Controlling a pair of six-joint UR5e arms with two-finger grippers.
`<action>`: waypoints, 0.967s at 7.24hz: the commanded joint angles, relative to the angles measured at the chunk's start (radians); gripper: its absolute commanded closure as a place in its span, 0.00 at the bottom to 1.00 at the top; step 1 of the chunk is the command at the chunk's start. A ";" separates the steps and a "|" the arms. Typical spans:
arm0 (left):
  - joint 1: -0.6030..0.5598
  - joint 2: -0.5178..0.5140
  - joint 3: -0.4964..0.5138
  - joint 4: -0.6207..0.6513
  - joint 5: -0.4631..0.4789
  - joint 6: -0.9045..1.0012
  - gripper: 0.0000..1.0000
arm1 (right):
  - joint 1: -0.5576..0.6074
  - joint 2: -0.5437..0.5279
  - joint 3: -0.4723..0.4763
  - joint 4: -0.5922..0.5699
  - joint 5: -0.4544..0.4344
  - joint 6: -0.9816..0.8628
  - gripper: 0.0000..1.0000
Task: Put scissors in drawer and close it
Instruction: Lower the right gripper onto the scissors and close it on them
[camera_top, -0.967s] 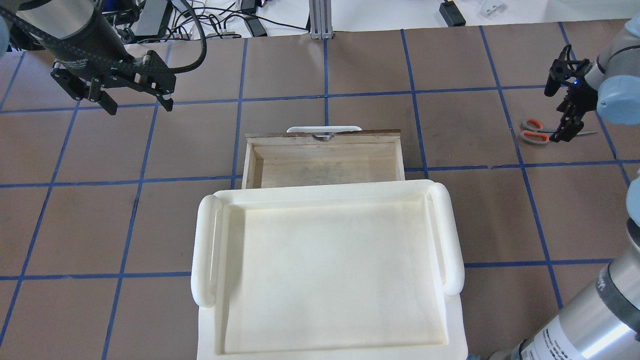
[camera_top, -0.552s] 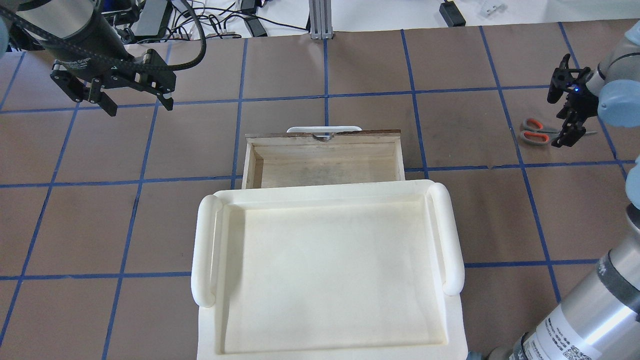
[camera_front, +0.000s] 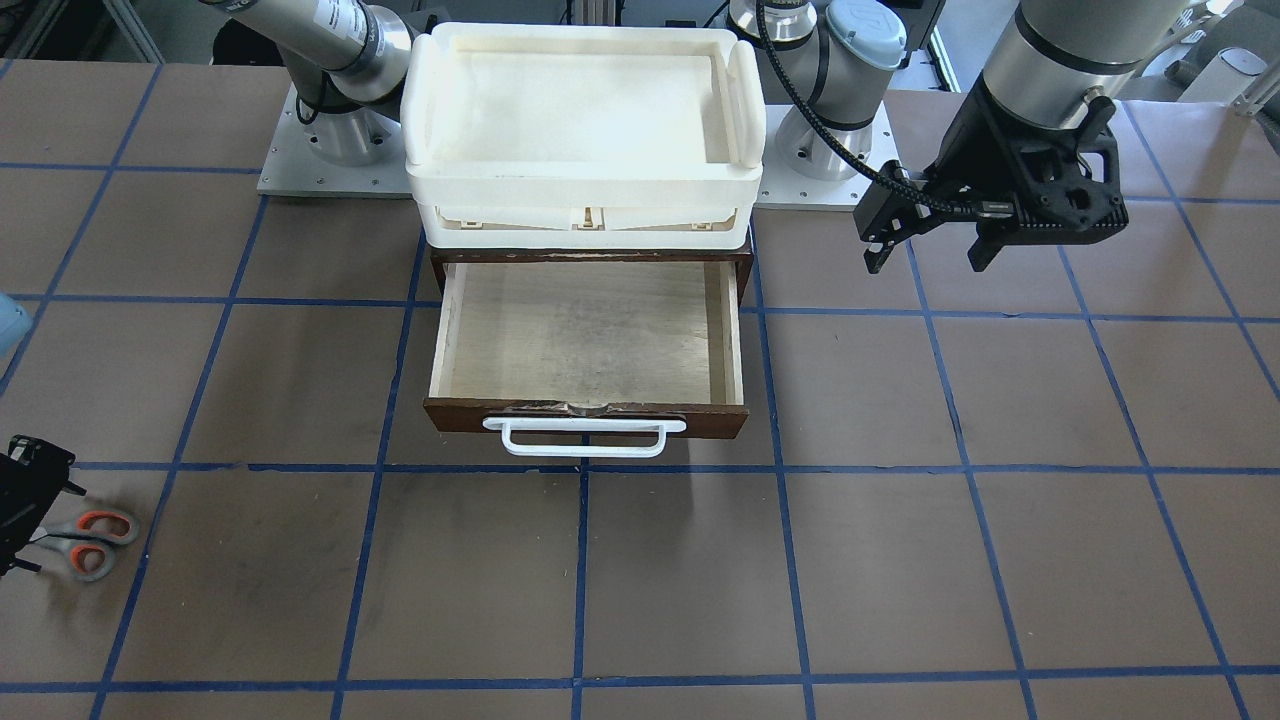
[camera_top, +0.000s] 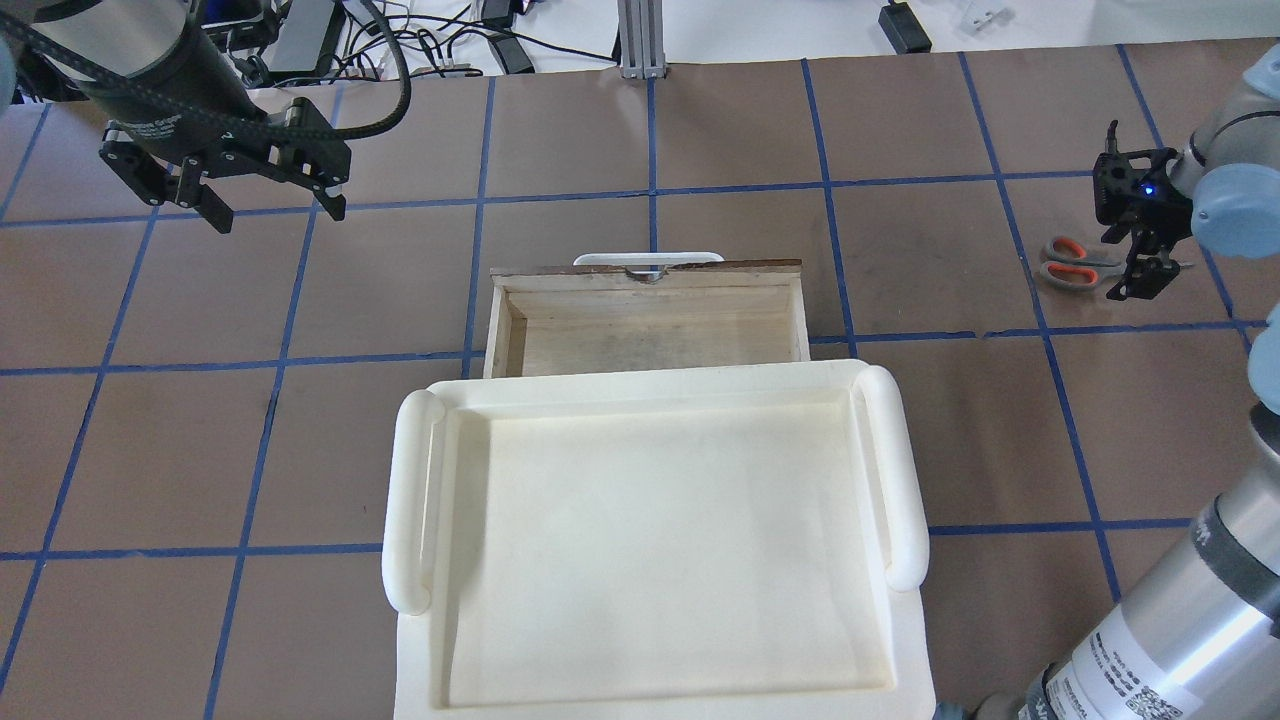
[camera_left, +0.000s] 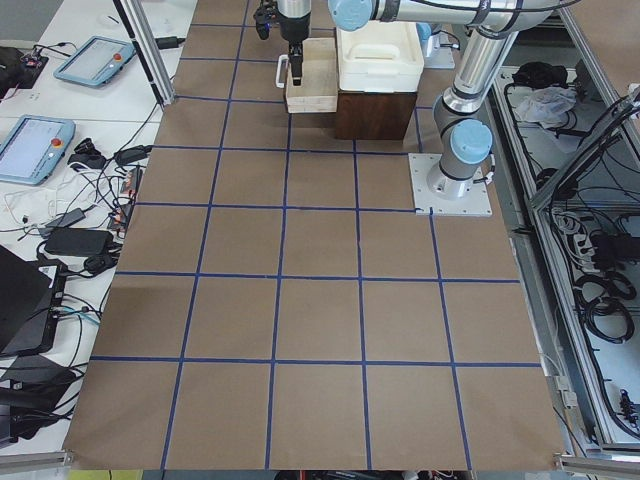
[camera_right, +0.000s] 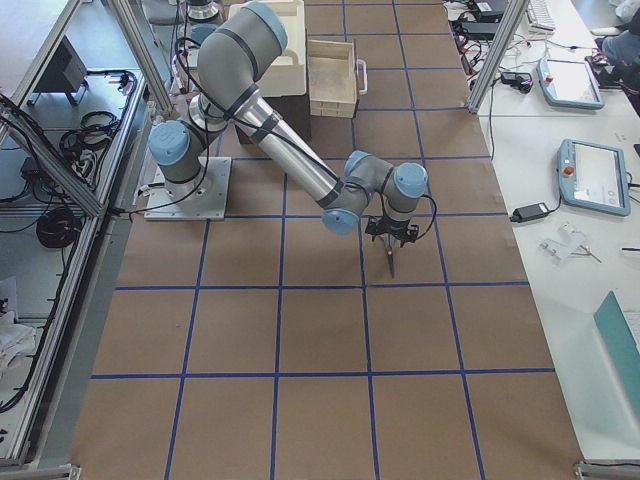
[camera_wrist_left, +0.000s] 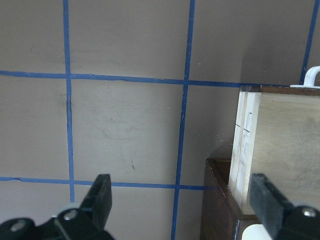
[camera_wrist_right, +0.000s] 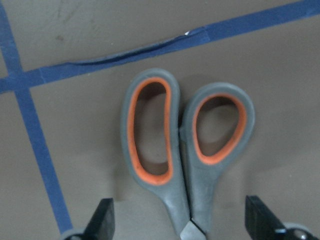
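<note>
A: Scissors (camera_wrist_right: 172, 150)?
B: Flat on the brown paper table (camera_top: 900, 130), far right of the overhead view, just above a blue tape line (camera_top: 1100, 330). Grey handles, orange inner loops, loops pressed side by side. Loops point toward frame left in the overhead; the blades are mostly hidden under the gripper.

A: Right gripper (camera_top: 1125, 240)?
B: Directly over the scissors. In the wrist view the fingers (camera_wrist_right: 102, 220) are spread, one at each lower corner, with the shank just below the loops between them. There's a gap on both sides, no contact seen.

A: Drawer (camera_top: 497, 330)?
B: Pulled open at centre frame, pale plywood inside, with the white bar handle (camera_front: 585, 440) on its dark front. Well apart from the scissors.

A: Above it?
B: A cream-white tray (camera_top: 405, 500) sits on top of the dark cabinet.

A: Left gripper (camera_top: 280, 215)?
B: Upper left of the overhead, above the table. Fingers apart, holding nothing. Its wrist view catches the drawer's side wall at frame right.
</note>
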 joint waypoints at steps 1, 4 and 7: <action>0.002 0.001 -0.002 -0.007 -0.007 0.004 0.00 | 0.000 0.013 -0.006 -0.002 0.006 -0.046 0.13; 0.008 0.007 -0.046 0.003 -0.013 0.009 0.00 | 0.000 0.012 -0.006 -0.007 -0.008 -0.049 0.52; 0.016 0.013 -0.048 0.003 -0.010 0.036 0.00 | 0.000 0.010 -0.008 -0.011 -0.012 -0.049 0.81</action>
